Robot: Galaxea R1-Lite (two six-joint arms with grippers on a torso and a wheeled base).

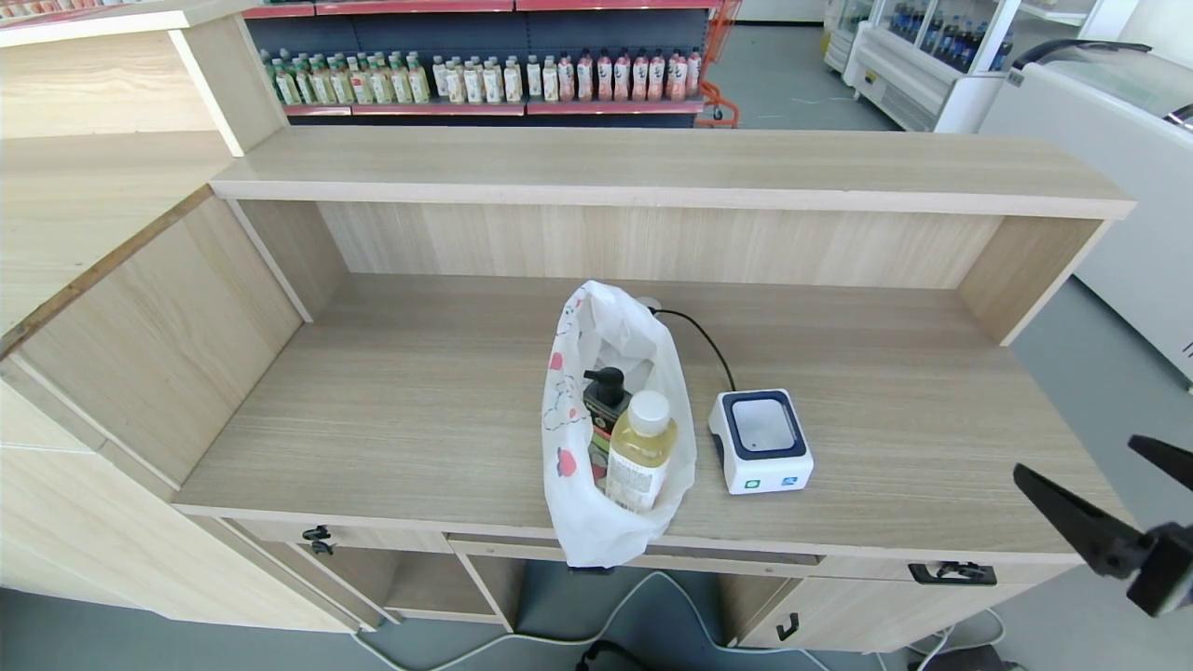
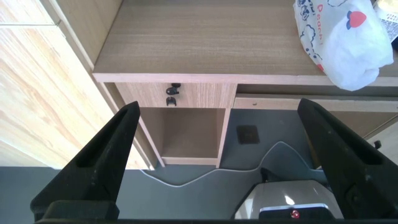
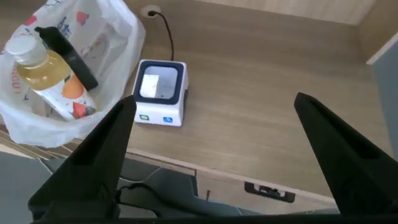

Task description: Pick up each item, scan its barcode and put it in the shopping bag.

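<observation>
Right gripper (image 1: 1074, 455) agape, bottles (image 1: 639, 452) half-bagged.

desk (image 1: 419, 401): pale wood-grain, matt | shopping bag (image 1: 578, 522): thin crinkled white plastic | barcode scanner (image 1: 757, 471): smooth glossy white plastic | bottle (image 1: 638, 458): clear plastic

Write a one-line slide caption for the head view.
Shopping bag on the counter holds a drink bottle and a pump bottle, beside the white scanner; right gripper open.

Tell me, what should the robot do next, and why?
Probably draw both arms back to rest: the black pump bottle and yellow drink bottle already stand in the white plastic shopping bag, and the left gripper and right gripper hang open, empty.
</observation>
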